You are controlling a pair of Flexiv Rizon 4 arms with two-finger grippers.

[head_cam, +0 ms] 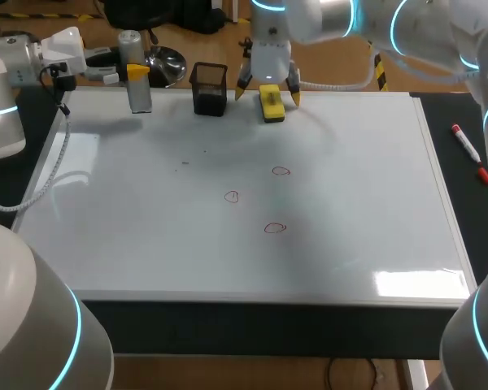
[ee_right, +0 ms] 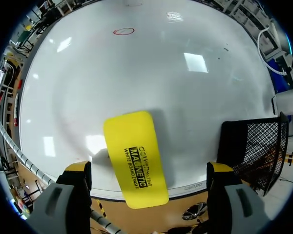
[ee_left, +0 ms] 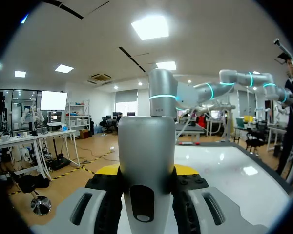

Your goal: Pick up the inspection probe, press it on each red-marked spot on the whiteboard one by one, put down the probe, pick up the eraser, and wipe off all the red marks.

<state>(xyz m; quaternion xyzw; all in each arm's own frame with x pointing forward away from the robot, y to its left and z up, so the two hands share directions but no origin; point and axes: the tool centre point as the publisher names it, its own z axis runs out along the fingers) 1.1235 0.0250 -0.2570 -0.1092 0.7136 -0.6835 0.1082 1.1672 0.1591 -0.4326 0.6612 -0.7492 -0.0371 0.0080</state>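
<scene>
The inspection probe (head_cam: 138, 88), a grey cylinder, is held upright in the air over the back left of the whiteboard (head_cam: 342, 244). My left gripper (head_cam: 135, 72) is shut on its upper part. In the left wrist view the probe (ee_left: 146, 151) fills the gap between the yellow-tipped fingers (ee_left: 109, 169). The yellow eraser (head_cam: 271, 103) lies at the board's back edge, and my right gripper (head_cam: 267, 88) hangs open just above it. From the right wrist view the eraser (ee_right: 135, 156) lies between the spread fingertips (ee_right: 80, 168), untouched. Three red circles (head_cam: 281, 171) (head_cam: 232, 196) (head_cam: 275, 228) mark the board's middle.
A black mesh cup (head_cam: 209, 88) stands between probe and eraser at the back edge, and beside my right gripper (ee_right: 149, 168) as the mesh cup (ee_right: 256, 146). A red marker (head_cam: 469, 151) lies off the board on the right.
</scene>
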